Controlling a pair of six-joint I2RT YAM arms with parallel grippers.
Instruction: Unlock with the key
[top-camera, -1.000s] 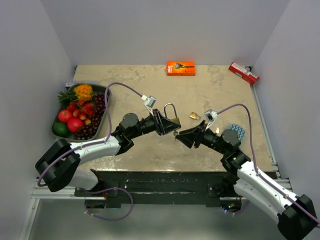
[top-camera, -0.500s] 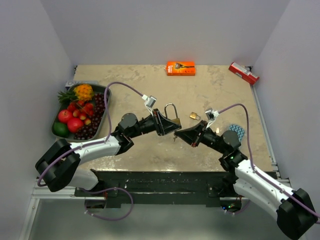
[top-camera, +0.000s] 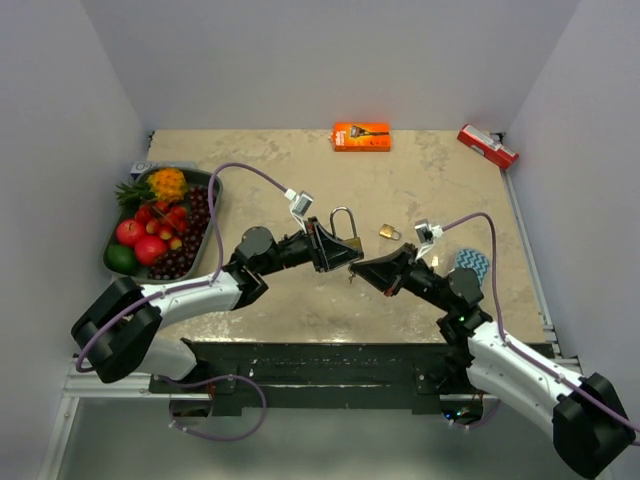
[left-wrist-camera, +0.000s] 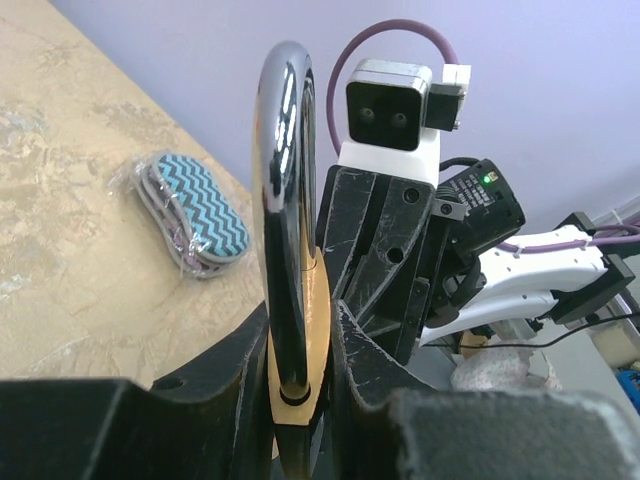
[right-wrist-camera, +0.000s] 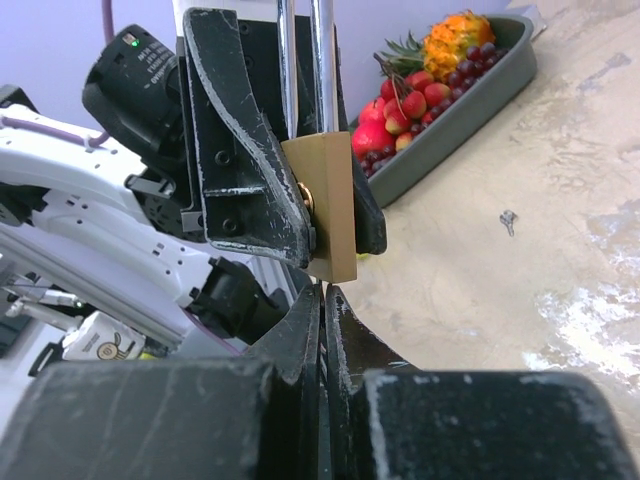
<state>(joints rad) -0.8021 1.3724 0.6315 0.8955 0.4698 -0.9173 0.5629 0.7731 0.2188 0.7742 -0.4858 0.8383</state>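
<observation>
Left gripper (top-camera: 333, 250) clamps padlock (right-wrist-camera: 325, 205) by its brass body above mid desk (top-camera: 420, 180); right gripper (right-wrist-camera: 322, 300) pinched narrow just under padlock's base, key hidden in the pinch.
Turning step, I judge: blade already sits in keyway, twist it while left holds firm. Any skew likely jams or slips the key.

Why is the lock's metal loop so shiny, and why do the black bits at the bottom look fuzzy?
Left wrist view: the loop of the padlock mirrors the bright room, giving glare streaks; the left gripper is too near the lens, so it blurs. Right wrist view: the right gripper blurs likewise, the padlock looks sharp. Top view: even light, faint shadows.
</observation>
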